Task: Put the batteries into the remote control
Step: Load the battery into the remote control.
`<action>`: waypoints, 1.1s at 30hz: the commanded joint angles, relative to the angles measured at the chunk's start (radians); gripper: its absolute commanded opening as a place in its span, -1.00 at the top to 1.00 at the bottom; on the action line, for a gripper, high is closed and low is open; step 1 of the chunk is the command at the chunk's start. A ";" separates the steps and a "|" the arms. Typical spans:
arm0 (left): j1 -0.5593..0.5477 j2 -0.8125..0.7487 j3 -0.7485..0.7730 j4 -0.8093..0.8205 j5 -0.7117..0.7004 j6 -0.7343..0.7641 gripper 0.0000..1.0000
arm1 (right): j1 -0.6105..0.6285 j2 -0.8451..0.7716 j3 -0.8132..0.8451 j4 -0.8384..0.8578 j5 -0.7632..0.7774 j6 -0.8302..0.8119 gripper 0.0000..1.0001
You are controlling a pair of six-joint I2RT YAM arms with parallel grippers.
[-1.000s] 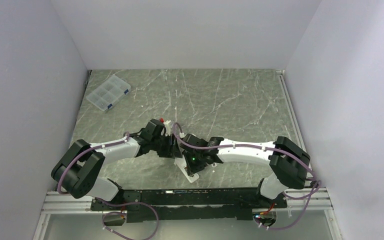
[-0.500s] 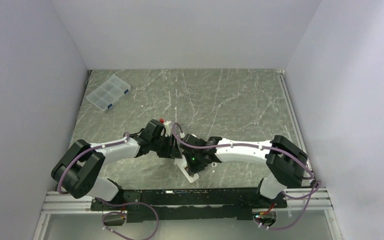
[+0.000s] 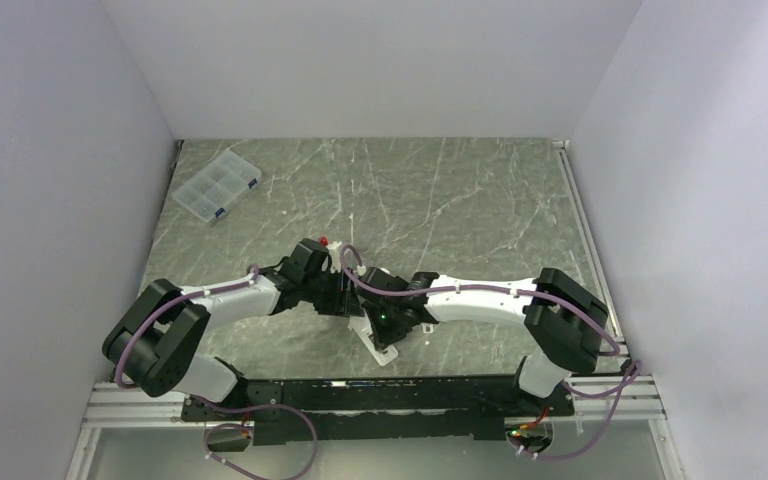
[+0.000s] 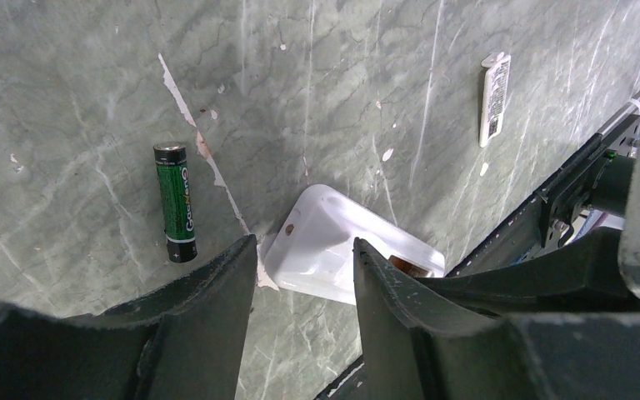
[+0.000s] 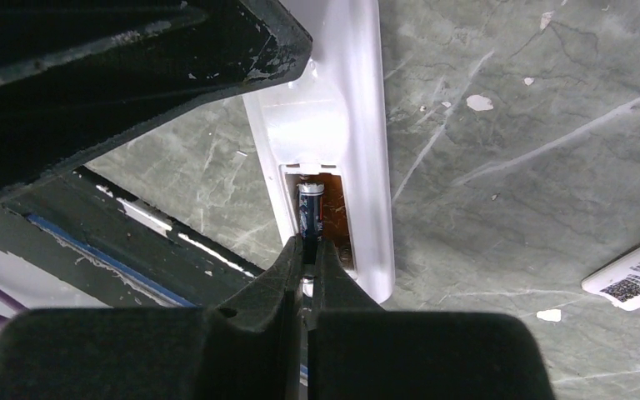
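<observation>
white remote control point(image 5: 333, 125): back side up on the marble-look table point(image 3: 460, 200), down by the near edge between your two arms, with the reddish-brown battery recess point(image 5: 339, 218) exposed.
left gripper point(image 4: 304, 244): jaws about halfway apart, straddling the rounded end of the remote control. the pads look pressed to its sides, so i read it as a bracing hold.
right gripper point(image 5: 309, 248): jaws pinched all but together, tips right at the near end of the dark battery point(image 5: 310, 208). can't tell if they nip it or only push on it.
dark battery: lies lengthwise in the recess, far end up by the contact, near end hidden behind the tips.
step in hand: seating the first cell, by my guess.
how to do it well: push along the slot toward the far contact first, then down, so the near end drops flat. go slow and hold firm with your left so the remote control doesn't skate. don't back the right tips off until the cell sits level, or it may pop out.
green battery point(image 4: 175, 202): loose on the table just beside the left fingers, apart from the remote control.
counts: batteries two (one in the recess, one loose); remote control one; white cover piece point(image 4: 495, 98) one, well off to the side; clear compartment box point(image 3: 217, 186) one, far left corner; grippers two.
</observation>
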 commanded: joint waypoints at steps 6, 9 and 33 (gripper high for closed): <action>-0.004 -0.023 0.001 0.023 0.013 0.016 -0.02 | -0.003 0.006 0.026 0.020 0.013 0.004 0.88; -0.004 -0.020 0.002 0.025 0.016 0.015 -0.02 | -0.004 0.008 0.030 0.019 0.012 0.002 0.85; -0.004 -0.025 0.006 0.014 0.015 0.018 -0.01 | -0.004 0.000 0.037 0.021 0.011 -0.001 0.67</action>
